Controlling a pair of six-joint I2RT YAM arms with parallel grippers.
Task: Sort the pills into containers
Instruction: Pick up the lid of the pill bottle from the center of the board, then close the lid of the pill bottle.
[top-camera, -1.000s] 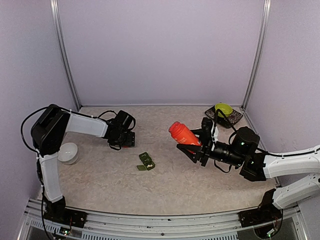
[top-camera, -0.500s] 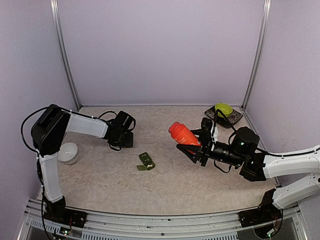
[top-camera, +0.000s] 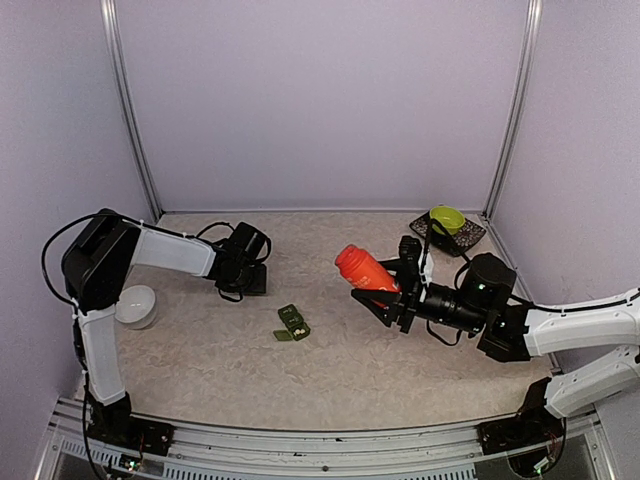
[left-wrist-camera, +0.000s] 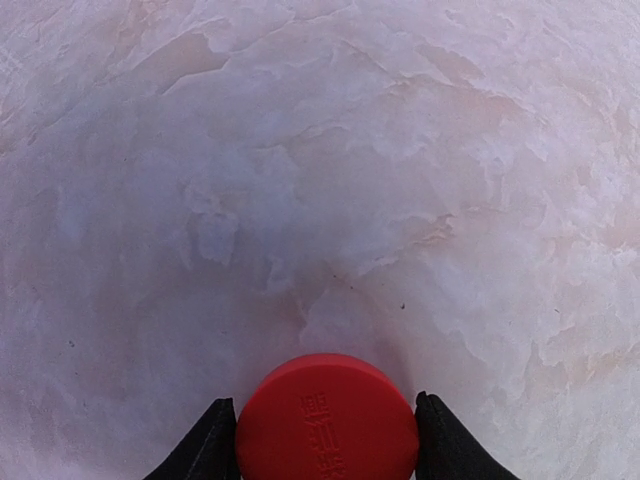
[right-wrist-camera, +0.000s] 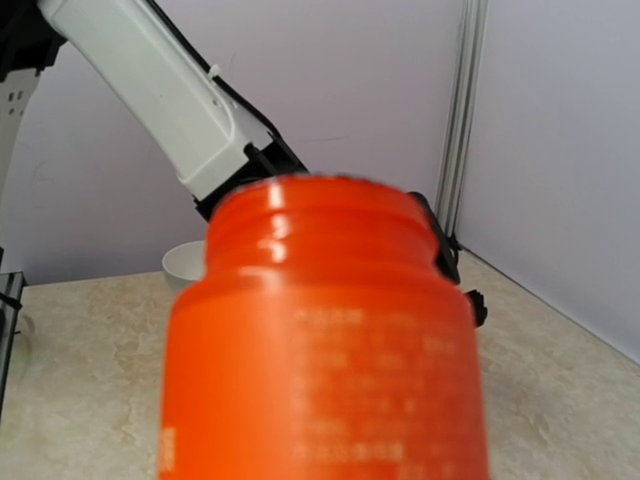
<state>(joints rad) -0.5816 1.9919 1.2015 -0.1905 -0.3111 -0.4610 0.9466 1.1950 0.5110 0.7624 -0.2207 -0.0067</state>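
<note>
Lilac walls, mottled beige tabletop (top-camera: 400, 385). Right gripper (top-camera: 383, 288) is clenched on the orange bottle (top-camera: 362, 266), which it carries above the table with the neck pointing up and toward the left arm. The wrist view shows bare thread at the mouth and no lid. Left gripper (left-wrist-camera: 322, 410) is low over the table, its fingers (left-wrist-camera: 212, 432) set against both sides of the red cap (left-wrist-camera: 327, 425) — it reads as grasping it, though I cannot tell whether the cap rests on the surface or is lifted. Out from the claws, the containers (top-camera: 293, 322) lie flat on the table between the two arms, nearer the front edge and well apart from the bottle mouth. It is a small dark green strip, angled, with pale marks on top. It can be seen from above that one lid stands open. Judgement: the step is getting pills from bottle to strip, and no pill is visible outside the bottle except those in the strip's open compartment. To do it well, bring the mouth low and directly over one compartment before tipping further, then tilt slowly — a fast pour would likely scatter pills across the table. The strip looks light and may slide if nudged, so the left arm might steady it. A white bowl (top-camera: 135, 306) sits by the left arm.
</note>
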